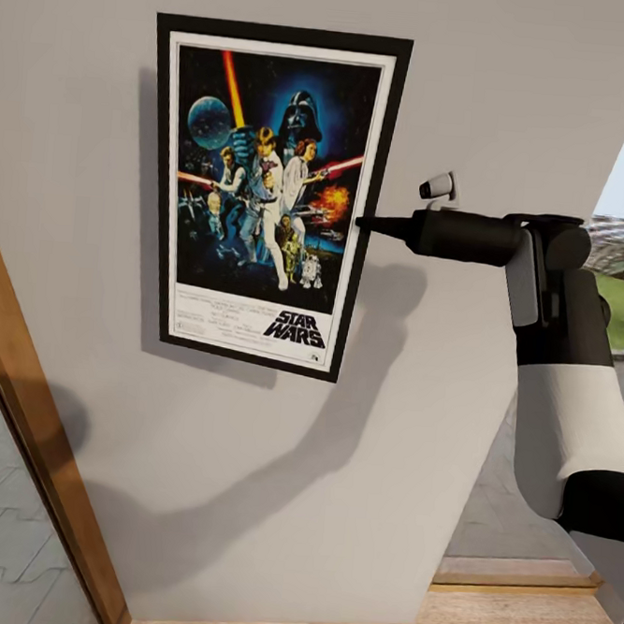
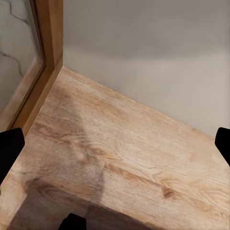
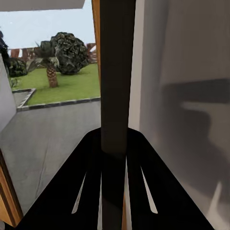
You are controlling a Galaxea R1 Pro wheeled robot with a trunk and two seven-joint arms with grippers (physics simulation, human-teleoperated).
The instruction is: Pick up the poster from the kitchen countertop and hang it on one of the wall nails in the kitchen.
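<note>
- We've got the poster up flat against the grey wall in the head view, tilted a touch so its bottom edge drifts toward our right side.
- Our right end effector comes in from the right with its black fingers pressed together on the poster's right frame edge, about halfway down. In the right wrist view the two fingers clamp a dark vertical strip that looks like the frame seen edge-on.
- Can't make out any nail. Whatever the poster hangs from is hidden behind it, so we can't tell if it's hooked on anything or just pinched and held there.
- The small print above the STAR WARS lettering is too fine to read.
- The right arm is cut off at the picture's right edge; a little white-and-black camera nub sits on top of the wrist.
- Left end effector: we only catch dark finger bits at the left and right edges of the left wrist view, well apart, so it reads as spread with nothing between. It points down at a light wood floor where it meets the wall.
- Room stuff: wooden door or window frame with glass at lower left, wood floor along the bottom.
- To the right, an opening onto pavement, green lawn, bushes and a palm.
- The arm's shadow falls across the wall under the poster.
</note>
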